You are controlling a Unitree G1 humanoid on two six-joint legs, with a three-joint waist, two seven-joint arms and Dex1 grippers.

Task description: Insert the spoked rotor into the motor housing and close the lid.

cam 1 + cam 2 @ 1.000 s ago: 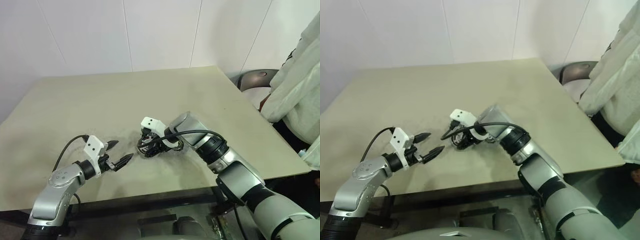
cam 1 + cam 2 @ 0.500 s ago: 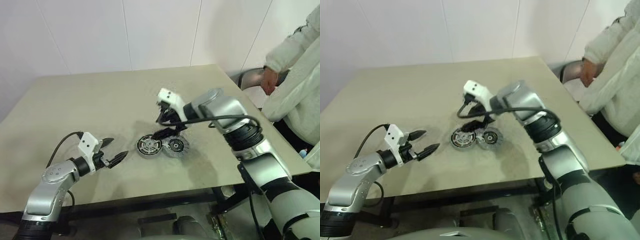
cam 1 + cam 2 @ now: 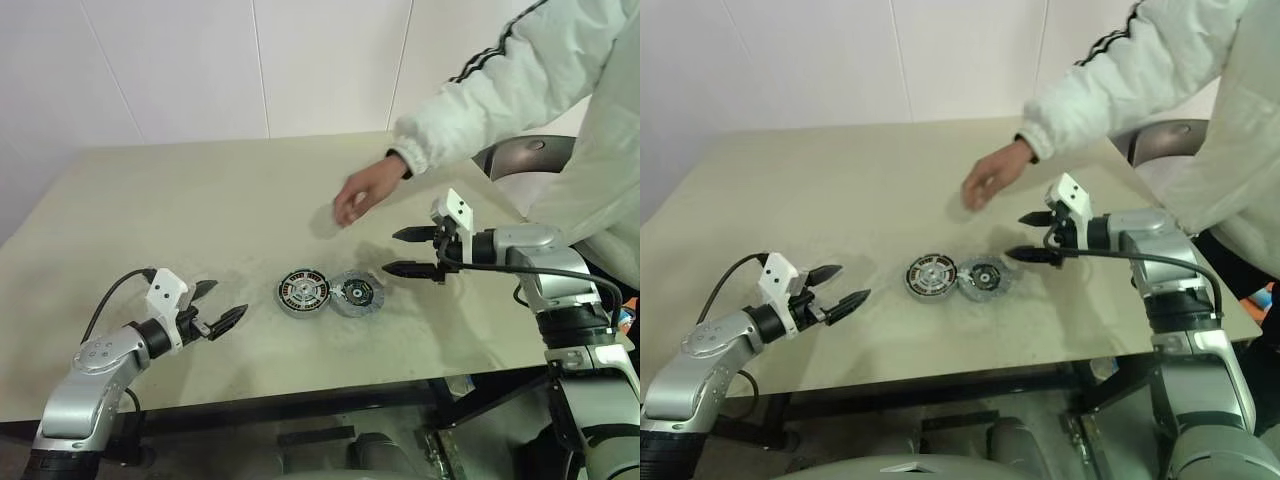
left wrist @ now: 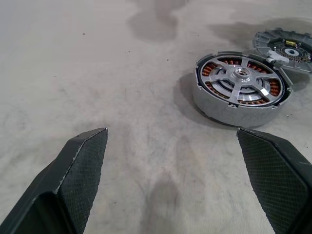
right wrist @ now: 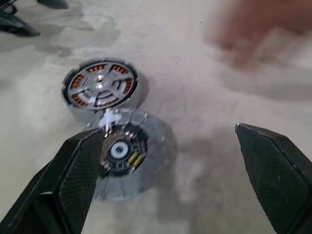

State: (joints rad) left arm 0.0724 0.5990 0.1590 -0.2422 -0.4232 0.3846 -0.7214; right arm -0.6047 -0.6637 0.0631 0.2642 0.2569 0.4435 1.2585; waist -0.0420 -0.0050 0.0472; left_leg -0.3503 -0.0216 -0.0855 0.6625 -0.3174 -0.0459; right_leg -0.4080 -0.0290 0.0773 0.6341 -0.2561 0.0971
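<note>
left eye view: the motor housing (image 3: 303, 293) sits mid-counter (image 3: 180, 210) with the spoked rotor (image 4: 240, 82) seated inside; the lid (image 3: 357, 293) lies touching its right side. a person's hand (image 3: 361, 194) hovers beyond. left tool (image 3: 214, 309) and right tool (image 3: 412, 252) both gape, empty. left wrist view: copper windings show under the silver spokes.

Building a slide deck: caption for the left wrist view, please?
Open left tool facing the motor housing, spoked rotor seated, lid beside.
</note>
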